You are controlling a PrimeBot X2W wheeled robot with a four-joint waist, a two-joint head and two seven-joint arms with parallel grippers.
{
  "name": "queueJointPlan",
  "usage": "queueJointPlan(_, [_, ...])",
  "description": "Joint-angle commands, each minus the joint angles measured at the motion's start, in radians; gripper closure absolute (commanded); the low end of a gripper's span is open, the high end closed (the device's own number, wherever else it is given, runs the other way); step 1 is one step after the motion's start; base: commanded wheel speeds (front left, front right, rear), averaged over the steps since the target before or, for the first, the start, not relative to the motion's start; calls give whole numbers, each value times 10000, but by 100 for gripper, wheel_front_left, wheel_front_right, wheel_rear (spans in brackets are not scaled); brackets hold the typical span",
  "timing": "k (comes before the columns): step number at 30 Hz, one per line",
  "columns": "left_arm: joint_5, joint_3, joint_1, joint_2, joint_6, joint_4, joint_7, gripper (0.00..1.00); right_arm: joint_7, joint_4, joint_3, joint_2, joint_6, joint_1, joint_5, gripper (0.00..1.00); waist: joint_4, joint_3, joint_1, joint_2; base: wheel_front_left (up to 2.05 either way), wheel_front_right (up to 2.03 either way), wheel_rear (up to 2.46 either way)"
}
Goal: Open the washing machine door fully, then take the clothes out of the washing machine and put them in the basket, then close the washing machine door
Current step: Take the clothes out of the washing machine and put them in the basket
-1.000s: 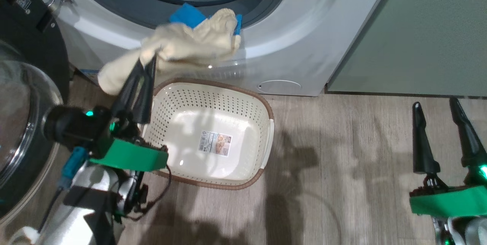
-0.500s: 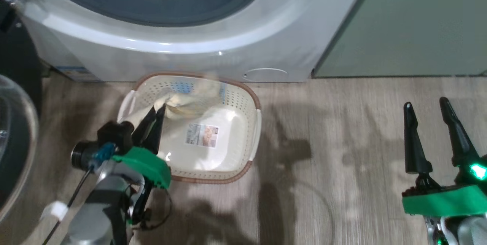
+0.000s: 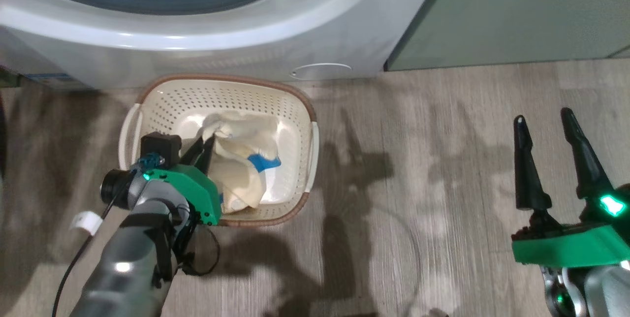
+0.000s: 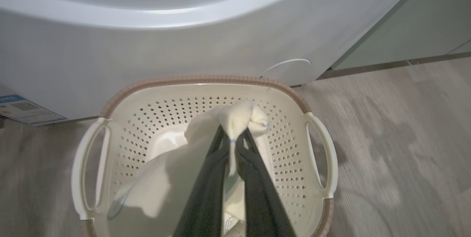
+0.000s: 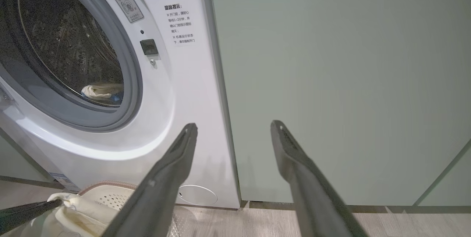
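1. Inside the basket point(image 3: 162, 105), head view: clothes point(image 3: 241, 159), one pale-yellow bundle bunched mid-basket and slumped toward the 6 o'clock wall. A blue piece point(image 3: 263, 163) shows on its 3 o'clock side.
2. Left pincer point(image 3: 205, 140) is at the bundle's 10 o'clock, with the arm running off to 7 o'clock over the rim. Fingers are narrow, clamped on a fold at the top. The left wrist view shows cloth pinched at the tips and draping below them. Can't tell how much of the weight the basket already takes.
3. Basket stands on the floor point(image 3: 443, 159), with the washing machine point(image 3: 197, 56) right at its 12 o'clock. Can't tell whether the rim touches the front panel.
4. Drum isn't empty: the right wrist view shows another pale garment point(image 5: 99, 91) at 6 o'clock of the opening.
5. Right pincer point(image 3: 541, 116) is at the basket's 3 o'clock, well apart. Fingers are wide and hold nothing. Green cabinet point(image 3: 517, 7) is at its 12 o'clock.
6. My read on the step: drop-off of this garment, mid-unload.
7. Next move calls for spreading the left fingers, then lifting straight up so the cloth doesn't snag on the tips and drag out over the rim. After that, reach into the drum at 12 o'clock for the remaining piece. Closing the washing machine door comes last.
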Motion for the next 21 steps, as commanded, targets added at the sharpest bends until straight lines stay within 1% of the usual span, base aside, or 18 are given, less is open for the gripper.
queueJointPlan(1, [139,190,-240,219,-22,77,-76,100,-94,-292,244,18,35,-165,84,0,-123,129,-1,0,0,0,0])
queueJointPlan(5, [184,193,-597,113,-27,1026,-76,100,-94,-267,321,67,35,-269,109,0,-301,311,-1,0,0,0,0])
queueJointPlan(6, [194,182,-678,84,-28,1273,-77,93,-94,-261,334,78,35,-295,113,0,-335,353,-1,0,0,0,0])
queueJointPlan(7, [195,181,-769,58,-41,1474,-77,61,-94,-258,337,89,35,-319,120,0,-361,387,-1,0,0,0,0])
queueJointPlan(8, [190,170,-851,33,-62,1725,-77,35,-94,-260,349,100,35,-345,131,0,-393,432,-1,0,0,0,0])
queueJointPlan(9, [192,158,-953,12,-84,1924,-77,0,-94,-262,353,110,35,-375,137,0,-413,466,-1,0,0,0,0])
queueJointPlan(15, [247,179,-1321,-58,17,2383,-77,0,-94,-244,288,165,35,-452,146,0,-446,574,-1,0,0,0,0])
queueJointPlan(21, [253,316,-1296,-55,79,2115,-77,0,-94,-186,191,192,35,-494,104,0,-351,499,-1,0,0,0,0])
